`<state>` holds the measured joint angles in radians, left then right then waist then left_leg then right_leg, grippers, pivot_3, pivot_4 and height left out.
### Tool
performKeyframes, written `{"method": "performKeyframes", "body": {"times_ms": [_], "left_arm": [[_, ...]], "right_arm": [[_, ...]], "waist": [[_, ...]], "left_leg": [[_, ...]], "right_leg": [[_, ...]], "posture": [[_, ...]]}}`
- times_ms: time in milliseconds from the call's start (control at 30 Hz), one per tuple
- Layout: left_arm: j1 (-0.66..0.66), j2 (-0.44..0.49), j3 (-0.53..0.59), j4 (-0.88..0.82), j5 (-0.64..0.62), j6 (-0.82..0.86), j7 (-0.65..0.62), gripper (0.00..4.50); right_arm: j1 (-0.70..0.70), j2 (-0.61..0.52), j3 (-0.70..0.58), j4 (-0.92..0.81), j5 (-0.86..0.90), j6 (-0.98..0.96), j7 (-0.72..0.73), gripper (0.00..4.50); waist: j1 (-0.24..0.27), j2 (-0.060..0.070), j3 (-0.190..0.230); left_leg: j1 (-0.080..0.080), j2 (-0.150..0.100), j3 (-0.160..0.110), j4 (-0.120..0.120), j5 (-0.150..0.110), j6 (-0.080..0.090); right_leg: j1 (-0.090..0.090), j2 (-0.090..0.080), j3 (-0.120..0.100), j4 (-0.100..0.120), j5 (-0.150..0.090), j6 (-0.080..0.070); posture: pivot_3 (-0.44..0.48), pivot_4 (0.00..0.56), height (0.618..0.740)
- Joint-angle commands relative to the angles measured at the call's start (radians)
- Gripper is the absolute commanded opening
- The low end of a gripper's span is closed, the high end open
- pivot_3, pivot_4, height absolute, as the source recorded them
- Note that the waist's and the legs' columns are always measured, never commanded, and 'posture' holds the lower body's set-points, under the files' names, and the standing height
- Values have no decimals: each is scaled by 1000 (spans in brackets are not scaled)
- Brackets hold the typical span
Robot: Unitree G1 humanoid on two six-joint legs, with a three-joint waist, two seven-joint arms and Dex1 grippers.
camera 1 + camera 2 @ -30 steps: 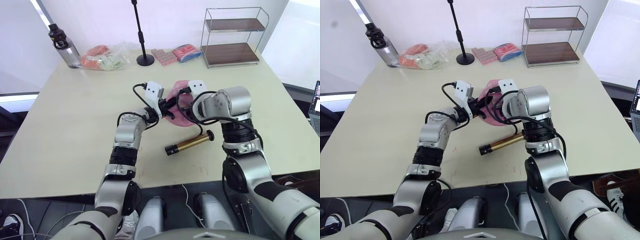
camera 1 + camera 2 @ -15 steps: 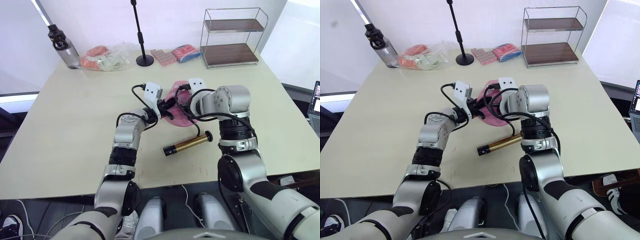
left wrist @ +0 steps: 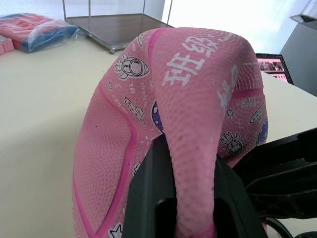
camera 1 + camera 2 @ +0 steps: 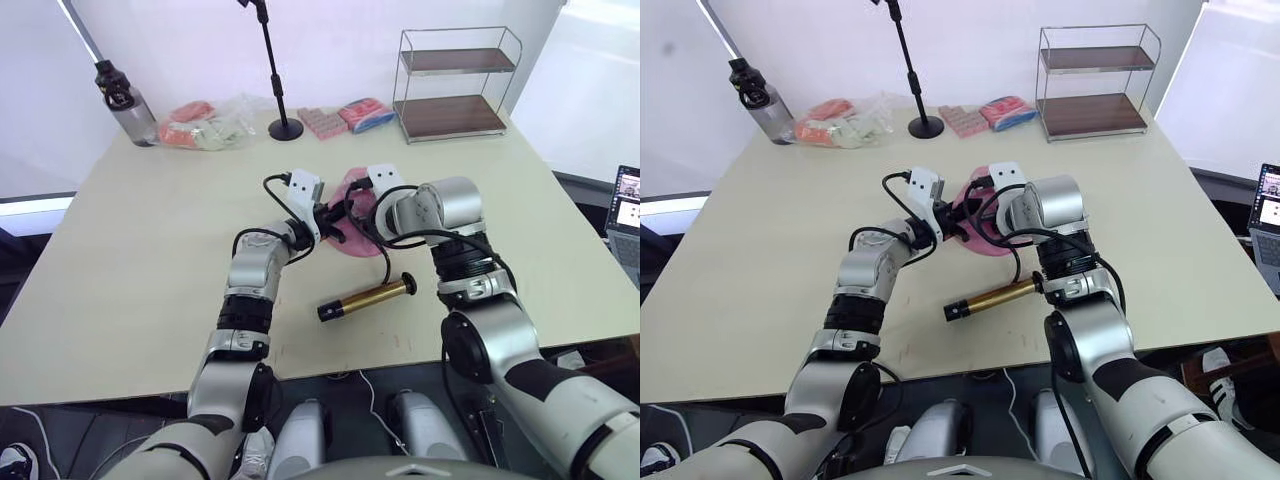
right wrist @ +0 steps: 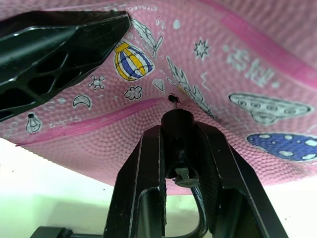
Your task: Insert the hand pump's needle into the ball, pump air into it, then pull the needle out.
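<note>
The pink ball (image 3: pixel 188 109) is squashed flat and held up on edge over the table's middle. My left gripper (image 3: pixel 190 208) is shut on a fold of it. My right gripper (image 5: pixel 181 163) is shut on the black fitting (image 5: pixel 181 124) of the needle (image 5: pixel 174 101). The pin's tip meets the ball's small black valve hole (image 5: pixel 170 97); how deep it sits I cannot tell. Both grippers meet at the ball (image 4: pixel 352 190) in the head views. The hand pump (image 4: pixel 365 298) lies on the table in front of them, its black hose (image 4: pixel 386 255) looping up to my right gripper.
A wire shelf (image 4: pixel 455 85) stands at the back right. Pink packets (image 4: pixel 325 120) and a red-blue pack (image 4: pixel 365 112) lie beside the black stand pole's base (image 4: pixel 285 128). A plastic bag (image 4: pixel 205 122) and a bottle (image 4: pixel 118 90) sit back left.
The whole picture has shifted a little, so the camera moved. My right gripper has edged closer to the ball with the needle. The left gripper keeps its hold.
</note>
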<state>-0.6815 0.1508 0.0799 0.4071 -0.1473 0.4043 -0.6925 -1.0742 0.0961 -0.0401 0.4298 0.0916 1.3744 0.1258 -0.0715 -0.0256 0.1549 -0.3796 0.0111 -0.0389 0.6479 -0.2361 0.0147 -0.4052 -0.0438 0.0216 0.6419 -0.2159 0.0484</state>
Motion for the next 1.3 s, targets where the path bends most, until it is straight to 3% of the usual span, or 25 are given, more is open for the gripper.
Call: {"method": "performKeyframes", "body": {"times_ms": [33,467,633,967,1300], "left_arm": [[27,-72,-124,17,-33,38,-100,47],[3,-45,-96,86,-5,-10,-84,47],[-18,-29,-83,126,3,-37,-75,47],[-33,-21,-78,157,4,-53,-81,47],[-28,-35,-88,157,4,-57,-81,47]], "right_arm": [[45,19,52,65,13,-193,54,345],[115,-85,168,-81,2,-231,190,345],[115,-108,159,-165,19,-170,197,345],[125,-117,157,-275,41,-81,194,345],[185,-178,199,-380,41,-111,209,345]], "waist": [[0,-1,-1],[7,7,-1],[19,9,0],[33,10,1],[38,12,2]], "left_leg": [[0,0,-1,0,0,0],[1,-1,-24,-5,-3,-5],[-2,-5,-24,-6,0,-1],[-7,-9,-23,-14,0,0],[-11,-10,-26,-14,0,0]], "right_leg": [[0,-1,-2,-1,0,0],[-7,-11,-32,-6,0,0],[-8,-11,-32,-5,5,-7],[-9,-11,-34,-10,8,-4],[-9,-11,-34,-15,8,-4]], "posture": [[0,150,740],[0,150,740],[0,150,740],[0,150,740],[0,150,740]]}}
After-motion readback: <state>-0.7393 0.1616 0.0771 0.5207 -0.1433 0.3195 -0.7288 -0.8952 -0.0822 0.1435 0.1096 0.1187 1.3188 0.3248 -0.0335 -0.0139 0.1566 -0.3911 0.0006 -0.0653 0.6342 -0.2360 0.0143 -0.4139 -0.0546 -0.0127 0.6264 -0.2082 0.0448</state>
